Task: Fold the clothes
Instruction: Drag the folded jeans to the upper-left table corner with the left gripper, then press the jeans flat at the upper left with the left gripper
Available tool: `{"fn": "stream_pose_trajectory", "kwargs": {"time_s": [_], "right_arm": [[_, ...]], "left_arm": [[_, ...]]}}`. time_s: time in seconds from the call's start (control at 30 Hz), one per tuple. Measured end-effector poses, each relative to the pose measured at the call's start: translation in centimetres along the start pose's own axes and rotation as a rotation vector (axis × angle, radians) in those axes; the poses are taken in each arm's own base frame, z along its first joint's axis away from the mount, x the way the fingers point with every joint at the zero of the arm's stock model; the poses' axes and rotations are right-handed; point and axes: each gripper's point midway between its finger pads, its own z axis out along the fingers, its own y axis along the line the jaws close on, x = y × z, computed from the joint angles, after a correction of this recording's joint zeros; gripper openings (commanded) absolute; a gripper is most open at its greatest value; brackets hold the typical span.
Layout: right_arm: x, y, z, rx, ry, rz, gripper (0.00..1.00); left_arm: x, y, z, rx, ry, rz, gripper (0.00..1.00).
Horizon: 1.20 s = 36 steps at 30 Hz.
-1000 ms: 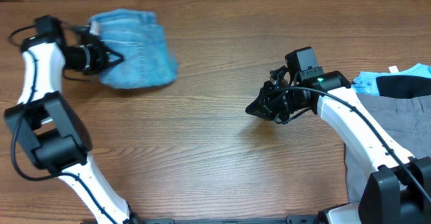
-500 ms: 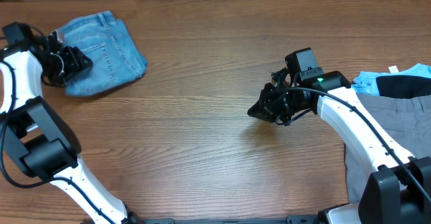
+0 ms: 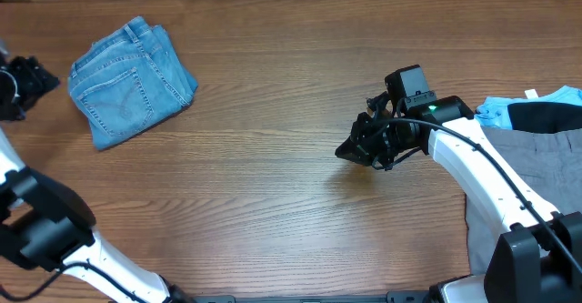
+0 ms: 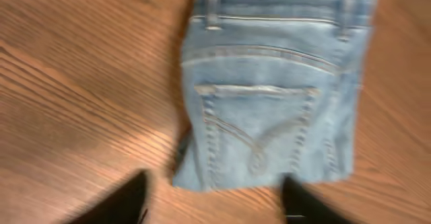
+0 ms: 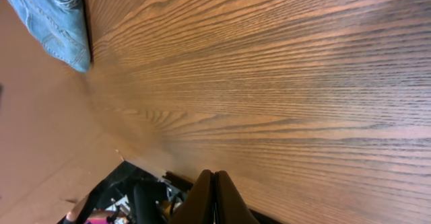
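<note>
Table [image 3: 273, 185] is mostly bare wood. Jeans [image 3: 132, 80] lie at its back-left, folded into a compact bundle with the back pocket up and the waistband toward the back edge. Left gripper [image 3: 41, 83] is just beside the bundle on its left, not touching it, fingers spread with nothing between them. Right gripper [image 3: 350, 150] hangs mid-table, well apart from any cloth, fingers pinched together on nothing.

Step in hand, my read: let go and clear off the folded bundle. To do it well:
- Take the left arm up or straight away, not across the denim, so a fingertip doesn't catch the near edge and peel the top layer.
- In the left wrist view the bundle's near-left corner looks slightly uneven. A light tuck would square it, but that's optional.
- The right arm sits closer to the pile at the right.

Counts:
- one table
- two arms
- one grey trousers [image 3: 527, 171]
- one jeans
- one black garment [image 3: 546, 114]
- pale-blue garment [image 3: 496, 110] shows as two patches; can't tell if it's one piece or two
- two grippers
</note>
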Motion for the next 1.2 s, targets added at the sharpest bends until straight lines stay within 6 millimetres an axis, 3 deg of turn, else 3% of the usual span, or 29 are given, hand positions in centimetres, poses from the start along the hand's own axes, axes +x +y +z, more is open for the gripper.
{"fn": "stream_pose_trajectory", "kwargs": {"time_s": [0.07,0.13,0.3,0.4,0.53,0.67,0.9,1.2], "right_arm": [[-0.1,-0.1,0.0,0.005,-0.006,0.0,0.04],[-0.2,-0.1,0.0,0.008,-0.008,-0.002,0.04],[-0.2,-0.2,0.0,0.013,-0.012,-0.003,0.04],[-0.2,-0.2,0.0,0.014,-0.012,-0.002,0.04],[-0.2,-0.2,0.0,0.013,-0.013,-0.004,0.04],[-0.2,-0.2,0.0,0.014,-0.012,-0.003,0.04],[-0.2,-0.2,0.0,0.014,-0.012,-0.002,0.04],[0.2,-0.6,0.0,0.027,0.003,0.013,0.04]], "left_arm": [[0.6,-1.7,-0.7,0.021,0.012,0.022,0.04],[1.3,-3.8,0.1,0.045,0.034,0.066,0.04],[5.9,-9.2,6.1,0.096,0.142,0.191,0.04],[9.3,-11.6,10.1,0.086,0.189,0.266,0.14],[11.7,-13.1,13.3,0.056,0.184,0.322,0.04],[13.2,-12.2,14.8,-0.014,0.189,0.303,0.04],[12.6,-7.6,15.3,-0.206,0.151,0.242,0.04],[8.6,-0.4,14.2,-0.295,0.047,0.048,0.05]]}}
